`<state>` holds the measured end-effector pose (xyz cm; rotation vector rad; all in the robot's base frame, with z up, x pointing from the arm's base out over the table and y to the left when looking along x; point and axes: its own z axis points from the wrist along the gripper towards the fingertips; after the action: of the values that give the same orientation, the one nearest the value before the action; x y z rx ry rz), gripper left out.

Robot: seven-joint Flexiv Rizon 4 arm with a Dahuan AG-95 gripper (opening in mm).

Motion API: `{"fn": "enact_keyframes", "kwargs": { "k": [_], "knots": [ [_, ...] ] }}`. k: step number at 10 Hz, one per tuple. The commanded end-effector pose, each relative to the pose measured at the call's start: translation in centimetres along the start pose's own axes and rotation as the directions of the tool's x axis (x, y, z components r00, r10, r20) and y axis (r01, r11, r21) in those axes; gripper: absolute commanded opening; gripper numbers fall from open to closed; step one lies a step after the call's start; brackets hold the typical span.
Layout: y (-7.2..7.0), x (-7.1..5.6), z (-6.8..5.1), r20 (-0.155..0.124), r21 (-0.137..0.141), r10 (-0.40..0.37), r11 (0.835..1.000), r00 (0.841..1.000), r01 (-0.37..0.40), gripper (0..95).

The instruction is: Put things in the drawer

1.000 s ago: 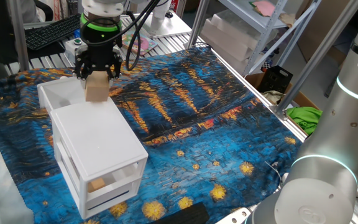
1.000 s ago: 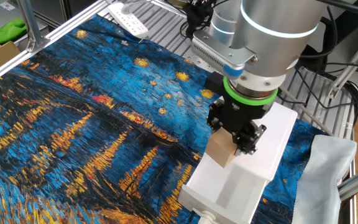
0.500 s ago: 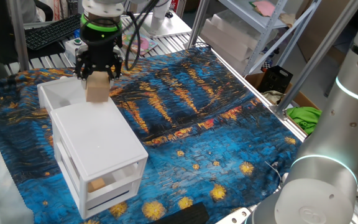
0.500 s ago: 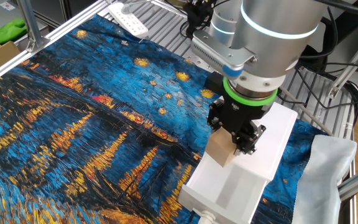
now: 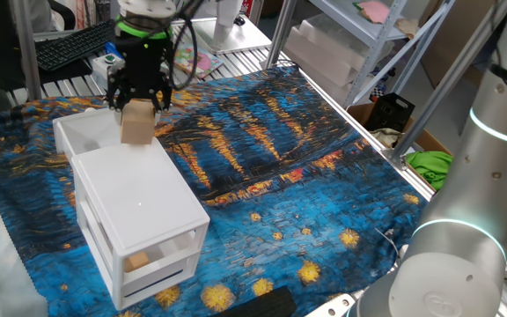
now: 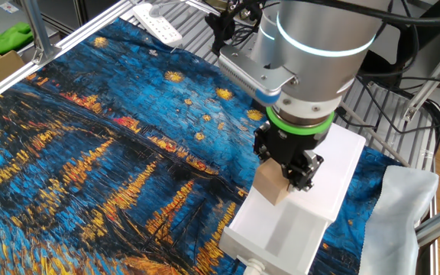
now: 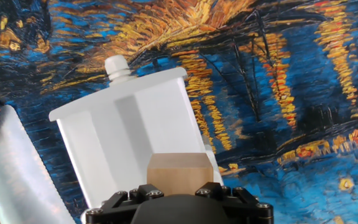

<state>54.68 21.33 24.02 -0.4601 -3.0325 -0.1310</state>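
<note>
Placing step: gripper (image 6: 290, 172) jaws pinching a block (image 6: 272, 185) over the open drawer (image 6: 275, 229); next, lower and release.

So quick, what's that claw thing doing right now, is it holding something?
Gripper: shut on a wooden block, held above the open white drawer.

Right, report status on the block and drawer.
Gripper shut on wooden block. Block above open top drawer, not released. Drawer interior shows nothing in the way.
</note>
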Motion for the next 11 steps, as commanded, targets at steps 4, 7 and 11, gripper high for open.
{"fn": "enact_keyframes", "kwargs": {
  "k": [4, 7, 11],
  "knots": [
    [0.1, -0.1, -0.1, -0.011, -0.02, -0.048, 0.999, 0.999, 0.048, 0.0],
    [0.1, -0.1, -0.1, -0.014, -0.033, -0.082, 0.996, 0.997, 0.082, 0.0],
    [0.8, -2.0, 0.5, -0.009, -0.036, -0.08, 0.996, 0.997, 0.079, 0.0]
  ]
}}
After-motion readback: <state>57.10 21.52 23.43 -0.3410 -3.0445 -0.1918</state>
